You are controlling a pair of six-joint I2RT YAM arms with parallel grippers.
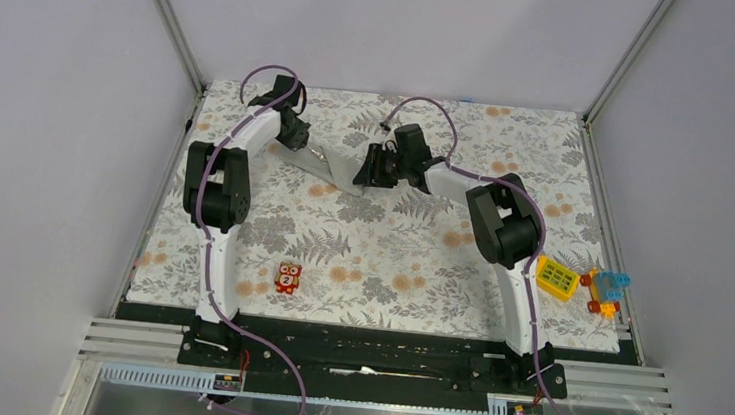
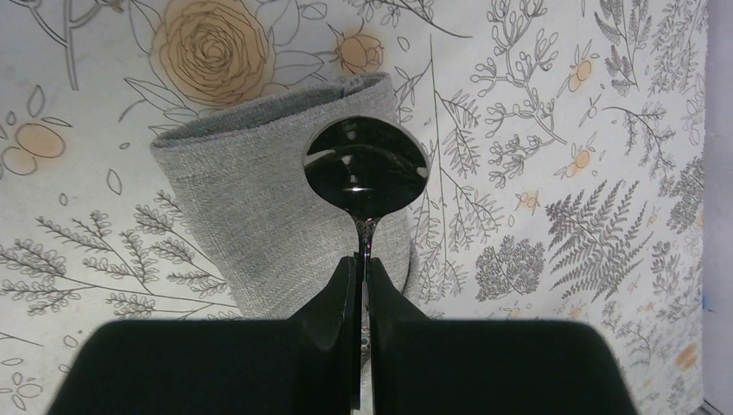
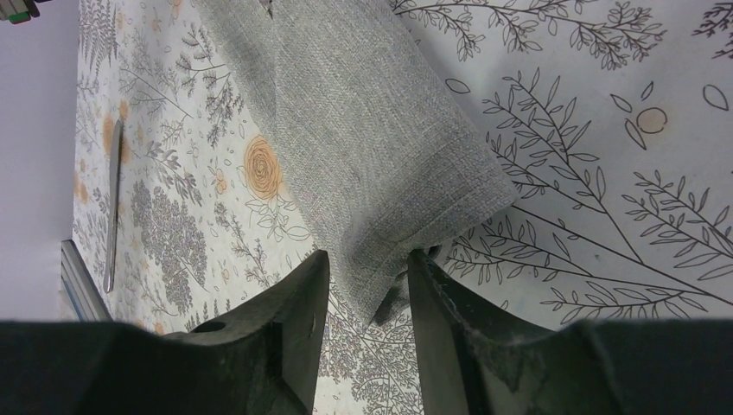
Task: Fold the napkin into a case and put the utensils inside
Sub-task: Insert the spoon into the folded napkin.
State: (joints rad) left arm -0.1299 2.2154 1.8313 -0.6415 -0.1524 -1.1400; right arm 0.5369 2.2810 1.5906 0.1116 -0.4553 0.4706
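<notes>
The napkin lies folded into a narrow grey case at the back of the table, between both grippers. My left gripper is shut on the thin handle of a shiny spoon. The spoon's oval bowl hovers over the open end of the case. My right gripper stands open around the other end of the case, a finger on each side of its corner; that corner looks slightly lifted. A second slim silver utensil lies flat on the floral cover near the table's edge.
A small red toy figure sits near the front centre. A yellow studded block and a blue and orange toy lie at the right edge. Grey walls close in the back and sides. A metal rail borders the cover.
</notes>
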